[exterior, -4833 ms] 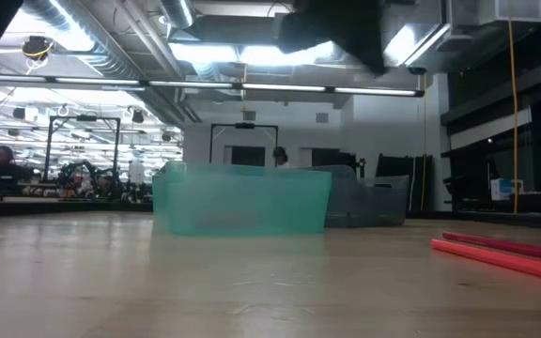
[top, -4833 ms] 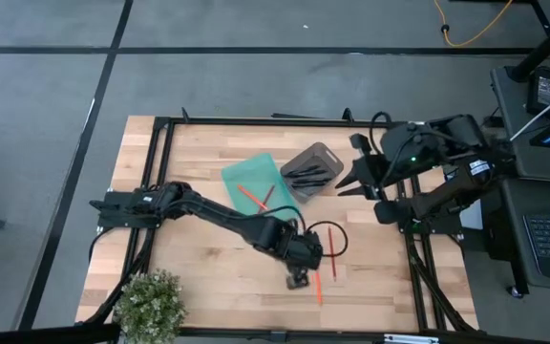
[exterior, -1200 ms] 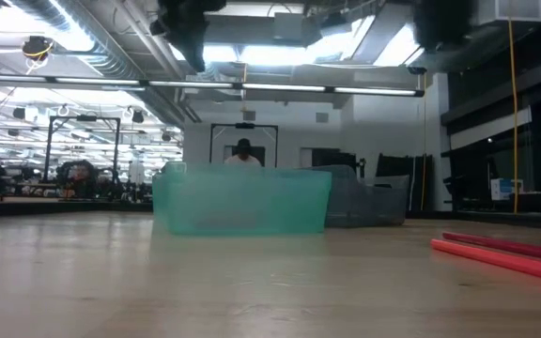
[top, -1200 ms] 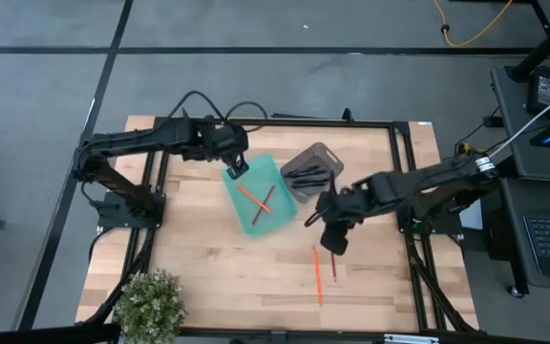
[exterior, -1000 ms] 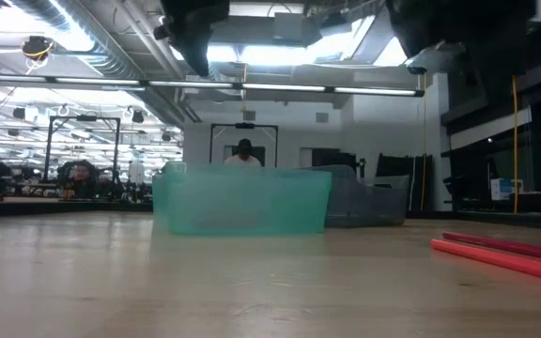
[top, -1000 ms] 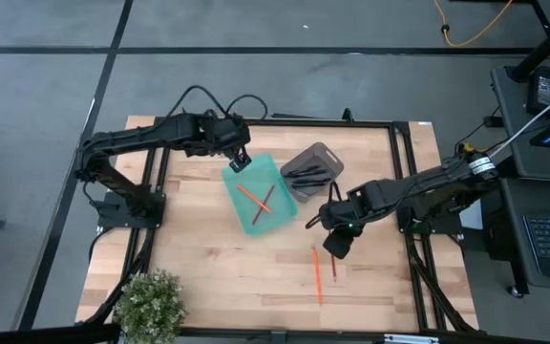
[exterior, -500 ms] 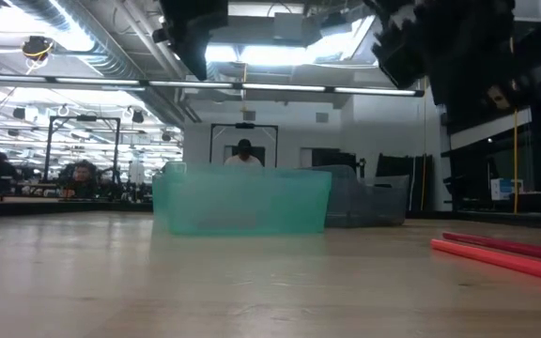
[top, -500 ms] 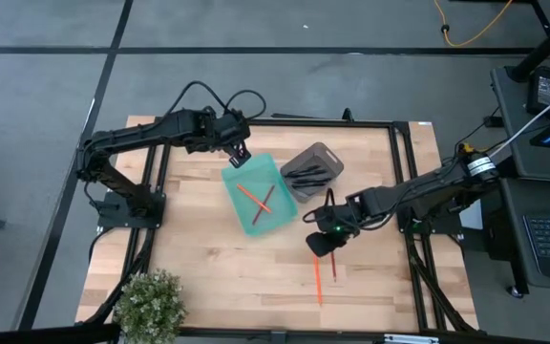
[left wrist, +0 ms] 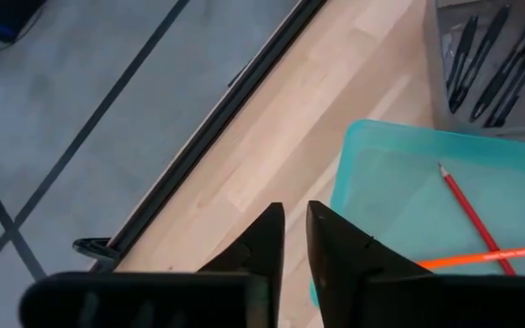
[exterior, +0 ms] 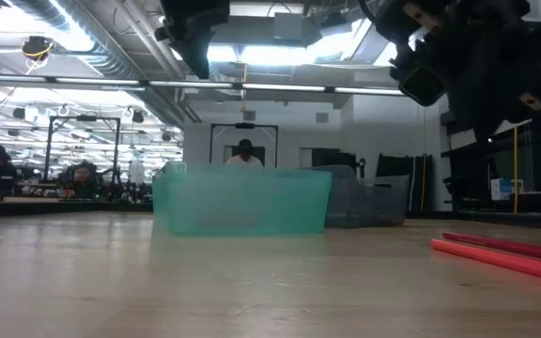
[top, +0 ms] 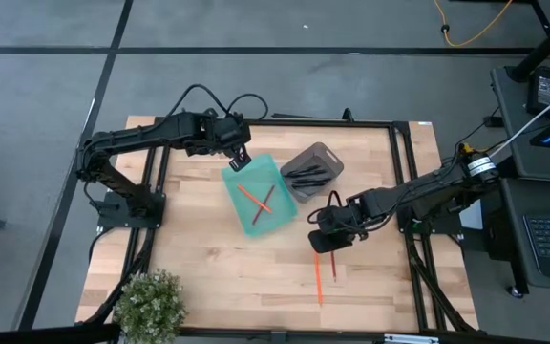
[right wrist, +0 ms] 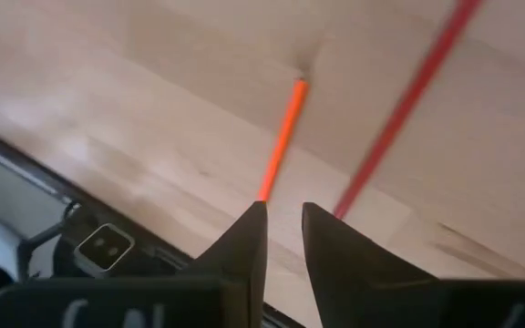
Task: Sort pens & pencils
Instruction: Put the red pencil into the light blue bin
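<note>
Two orange-red pencils point(top: 325, 270) lie flat on the wood near the table's near edge; the right wrist view shows the orange one point(right wrist: 281, 146) and the red one point(right wrist: 408, 100). Two more pencils point(top: 256, 199) lie in the teal bin point(top: 273, 222). Black pens point(top: 306, 173) lie in the grey bin point(top: 325, 153). My right gripper point(top: 325, 243) hovers partly open just above the far ends of the loose pencils point(exterior: 505, 253). My left gripper point(top: 240, 159) hangs shut over the teal bin's far left corner point(left wrist: 354, 146).
A potted plant point(top: 151, 304) stands at the table's near left corner. The black metal frame point(top: 275, 122) runs along the table's edges. Bare wood lies between the bins and the near edge. People stand in the room far behind the table.
My right gripper has moved toward the table's left and come down closer to the two loose pencils. The pencils and both bins have stayed where they were.
</note>
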Controlling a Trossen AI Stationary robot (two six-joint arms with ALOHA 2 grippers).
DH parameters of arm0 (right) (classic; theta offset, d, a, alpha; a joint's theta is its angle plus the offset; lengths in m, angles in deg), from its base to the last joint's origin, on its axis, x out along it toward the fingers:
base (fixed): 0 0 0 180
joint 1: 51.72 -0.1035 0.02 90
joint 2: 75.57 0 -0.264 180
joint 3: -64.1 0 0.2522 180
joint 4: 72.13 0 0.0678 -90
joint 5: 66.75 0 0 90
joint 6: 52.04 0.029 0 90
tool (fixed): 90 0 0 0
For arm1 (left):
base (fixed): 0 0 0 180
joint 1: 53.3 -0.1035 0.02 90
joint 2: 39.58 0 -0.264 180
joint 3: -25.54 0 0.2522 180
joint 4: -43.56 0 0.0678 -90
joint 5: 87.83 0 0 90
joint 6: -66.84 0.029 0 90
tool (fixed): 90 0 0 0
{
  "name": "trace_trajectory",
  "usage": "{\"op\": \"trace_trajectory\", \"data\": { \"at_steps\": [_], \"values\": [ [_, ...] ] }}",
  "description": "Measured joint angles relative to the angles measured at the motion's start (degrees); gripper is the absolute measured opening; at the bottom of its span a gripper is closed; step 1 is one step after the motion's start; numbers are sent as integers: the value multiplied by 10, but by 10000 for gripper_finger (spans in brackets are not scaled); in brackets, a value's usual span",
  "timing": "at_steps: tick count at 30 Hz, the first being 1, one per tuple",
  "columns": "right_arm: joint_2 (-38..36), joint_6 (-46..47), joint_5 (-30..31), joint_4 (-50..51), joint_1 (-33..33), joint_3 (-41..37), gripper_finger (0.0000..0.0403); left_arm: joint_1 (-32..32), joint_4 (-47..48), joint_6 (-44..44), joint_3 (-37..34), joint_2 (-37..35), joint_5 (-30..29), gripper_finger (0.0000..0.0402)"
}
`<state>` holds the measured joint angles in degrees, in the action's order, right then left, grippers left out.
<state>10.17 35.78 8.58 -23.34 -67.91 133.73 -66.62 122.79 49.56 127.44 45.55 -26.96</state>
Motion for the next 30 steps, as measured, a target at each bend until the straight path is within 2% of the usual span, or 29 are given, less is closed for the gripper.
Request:
{"op": "trace_trajectory", "data": {
  "at_steps": [5,15,23,30],
  "values": [
    [10,13,-1,21,0,0,82,0,0,0,0,0,0,51],
    [98,-11,-45,25,0,0,152,0,2,0,0,0,0,34],
    [175,-52,-87,7,0,1,157,0,2,0,0,0,0,17],
    [205,-66,-115,-14,4,3,157,0,3,3,0,0,0,5]
  ]
}}
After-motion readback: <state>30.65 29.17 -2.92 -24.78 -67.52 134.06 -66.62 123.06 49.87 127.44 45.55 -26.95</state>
